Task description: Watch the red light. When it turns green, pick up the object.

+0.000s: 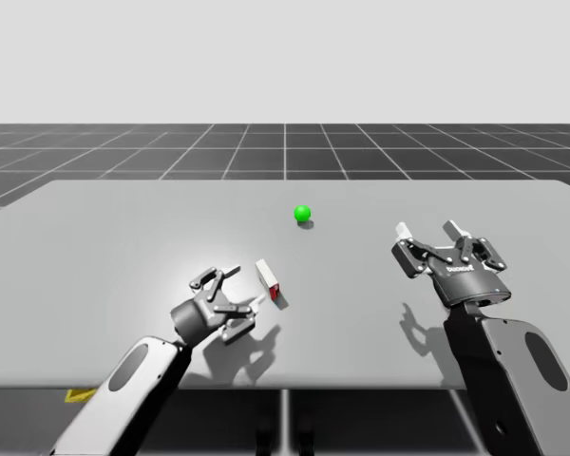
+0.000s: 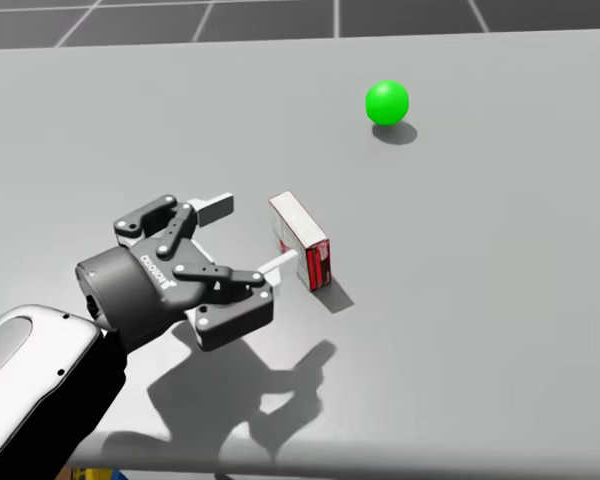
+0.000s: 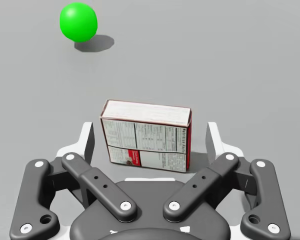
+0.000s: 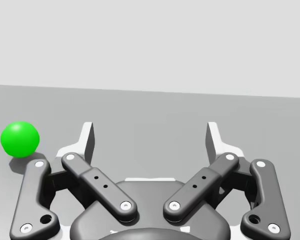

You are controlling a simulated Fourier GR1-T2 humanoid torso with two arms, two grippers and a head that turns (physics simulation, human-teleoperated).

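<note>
Left pincer [image 2: 248, 236] hangs spread wide either side of the red-and-white cardboard box [image 2: 302, 238] standing on the grey table [image 2: 500, 300], neither finger touching it. Beyond sits the round green light [image 2: 387, 103]. Right pincer [image 1: 426, 230] hovers released, well apart.

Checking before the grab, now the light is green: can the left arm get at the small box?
Probably yes. The open jaws of my left arm face the small box squarely. It lines up with the gap between them, close ahead, and nothing lies in the way.
</note>
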